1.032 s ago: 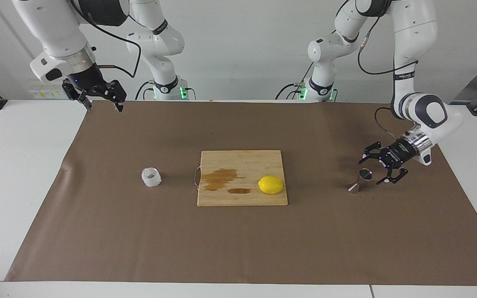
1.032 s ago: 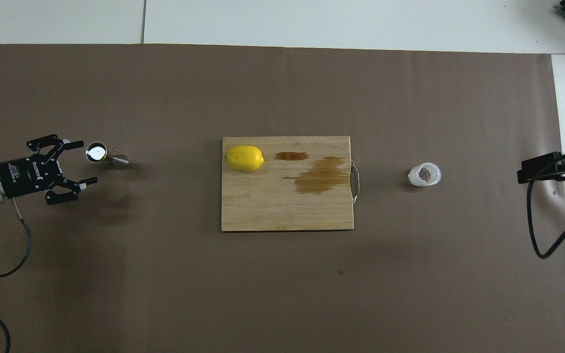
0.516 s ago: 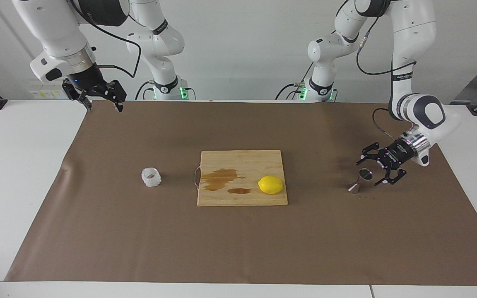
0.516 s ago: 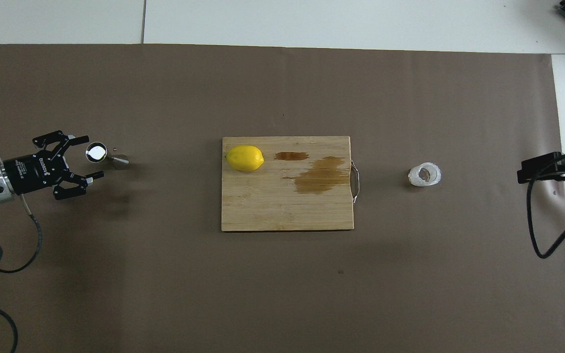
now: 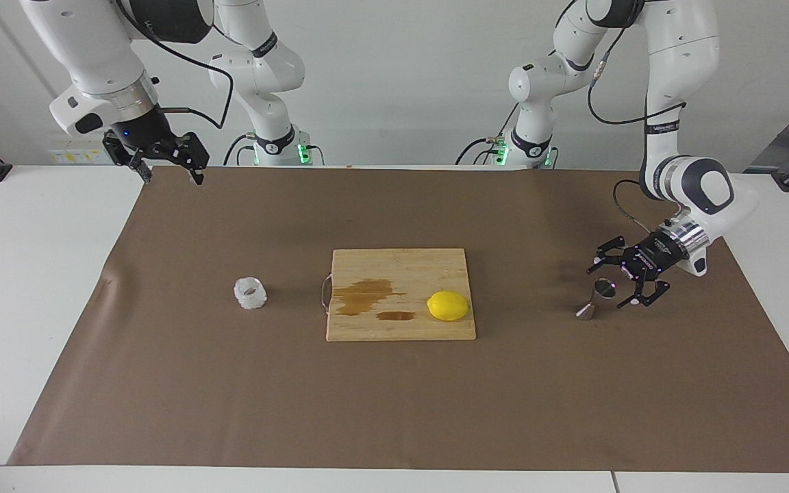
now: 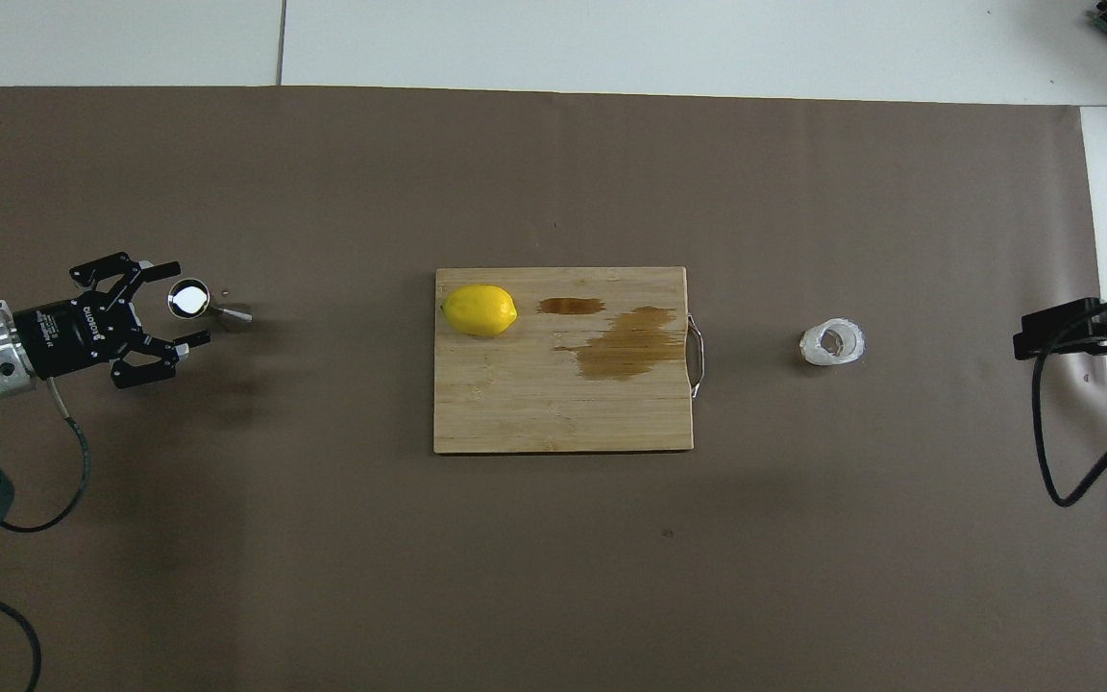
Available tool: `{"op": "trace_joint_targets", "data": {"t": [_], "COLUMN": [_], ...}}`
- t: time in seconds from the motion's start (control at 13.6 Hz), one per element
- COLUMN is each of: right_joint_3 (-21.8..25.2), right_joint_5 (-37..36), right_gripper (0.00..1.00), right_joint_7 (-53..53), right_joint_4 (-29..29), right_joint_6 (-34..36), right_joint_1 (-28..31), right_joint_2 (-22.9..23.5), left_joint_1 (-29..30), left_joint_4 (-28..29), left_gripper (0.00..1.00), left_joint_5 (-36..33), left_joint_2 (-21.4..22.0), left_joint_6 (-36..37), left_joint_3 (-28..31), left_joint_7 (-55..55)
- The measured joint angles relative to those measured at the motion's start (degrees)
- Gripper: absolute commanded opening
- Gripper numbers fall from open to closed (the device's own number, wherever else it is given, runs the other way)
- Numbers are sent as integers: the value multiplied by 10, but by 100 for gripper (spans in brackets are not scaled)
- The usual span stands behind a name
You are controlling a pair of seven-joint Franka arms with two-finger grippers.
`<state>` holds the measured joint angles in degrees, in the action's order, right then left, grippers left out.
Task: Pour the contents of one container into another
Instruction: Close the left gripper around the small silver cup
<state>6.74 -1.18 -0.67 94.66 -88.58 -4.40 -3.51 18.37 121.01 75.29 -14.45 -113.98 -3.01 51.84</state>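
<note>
Standing on the brown mat, steel jigger (image 5: 594,300) toward the left arm's end from the cutting board (image 5: 400,263), left gripper (image 5: 615,281) spread wide around its rim, glass tumbler (image 5: 250,293) beside the board's handle, right gripper (image 5: 167,168) open, waiting.

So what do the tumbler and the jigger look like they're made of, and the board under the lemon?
Tumbler: apparently clear cut glass, since its faceted walls look whitish and see-through.
Jigger: polished metal, probably steel, with a mirror-bright rim and grey sheen.
Board: light wood, possibly bamboo, showing visible grain, a matte finish, dark wet-looking stains and a metal handle.
</note>
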Motion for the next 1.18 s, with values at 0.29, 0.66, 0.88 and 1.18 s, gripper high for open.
{"op": "trace_joint_targets", "data": {"t": [0.29, 0.66, 0.88, 1.18], "right_joint_3": [0, 0, 0, 0], "right_joint_5": [0, 0, 0, 0], "right_gripper": [100, 100, 100, 100], "right_joint_7": [0, 0, 0, 0], "right_joint_4": [0, 0, 0, 0], "right_joint_6": [0, 0, 0, 0], "right_joint_1": [0, 0, 0, 0], "right_joint_2": [0, 0, 0, 0], "left_joint_1": [0, 0, 0, 0], "left_joint_4": [3, 8, 9, 9], "left_gripper": [100, 99, 97, 83], "left_joint_5": [0, 5, 12, 19], "left_joint_2": [0, 0, 0, 0], "left_joint_6": [-2, -7, -8, -8], "left_joint_3": [1, 1, 0, 0], "left_joint_7": [0, 0, 0, 0]}}
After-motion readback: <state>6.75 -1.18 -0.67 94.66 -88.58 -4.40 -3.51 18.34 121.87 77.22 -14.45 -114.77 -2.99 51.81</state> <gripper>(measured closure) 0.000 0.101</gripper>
